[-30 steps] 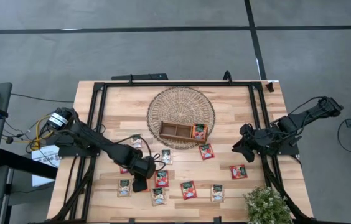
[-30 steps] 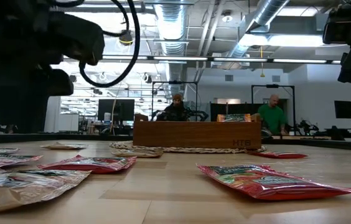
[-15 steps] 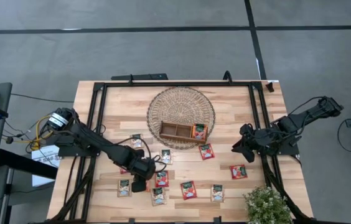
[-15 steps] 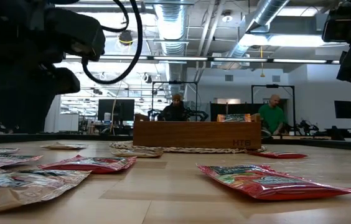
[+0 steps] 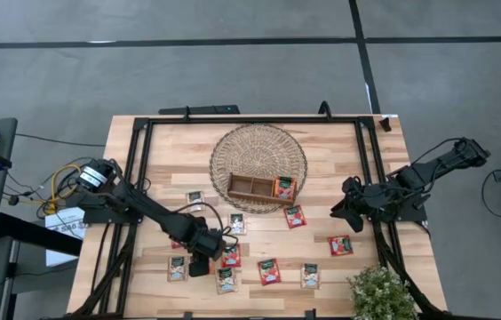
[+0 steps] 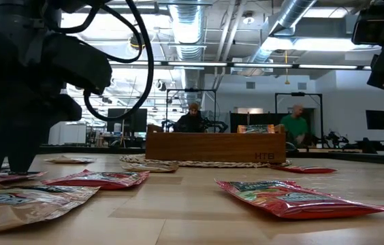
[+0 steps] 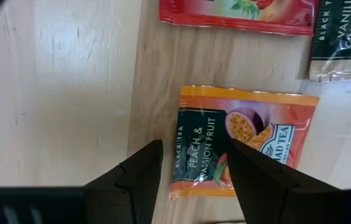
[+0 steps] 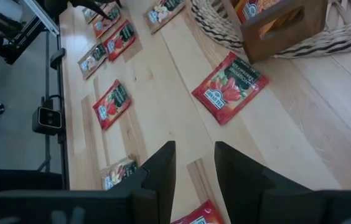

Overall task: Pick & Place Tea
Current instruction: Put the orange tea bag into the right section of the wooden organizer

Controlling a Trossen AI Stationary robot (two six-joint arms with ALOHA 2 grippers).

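Several tea sachets, red ones and cream ones, lie flat on the wooden table (image 5: 322, 142). My left gripper (image 7: 194, 168) points down, open, low over an orange peach-and-passion-fruit sachet (image 7: 250, 140). One finger stands over the bare wood beside the sachet's edge, the other over its printed face. In the high view this gripper (image 5: 199, 263) hides that sachet. My right gripper (image 8: 197, 168) waits open above the table's right side (image 5: 344, 210), with nothing between its fingers. The wooden tray (image 5: 249, 187) stands on a round woven mat, with one sachet (image 5: 284, 187) in its right compartment.
A red sachet (image 8: 230, 86) lies near the mat, and others (image 5: 340, 244) (image 5: 269, 271) (image 5: 310, 276) are spread along the near side. A potted plant (image 5: 379, 293) stands at the near right corner. Black frame rails (image 5: 135, 178) edge the table. Two people (image 6: 193, 117) (image 6: 297, 126) are in the room behind.
My left gripper has sunk toward the table over the orange sachet, its fingers still open. No sachet has moved.
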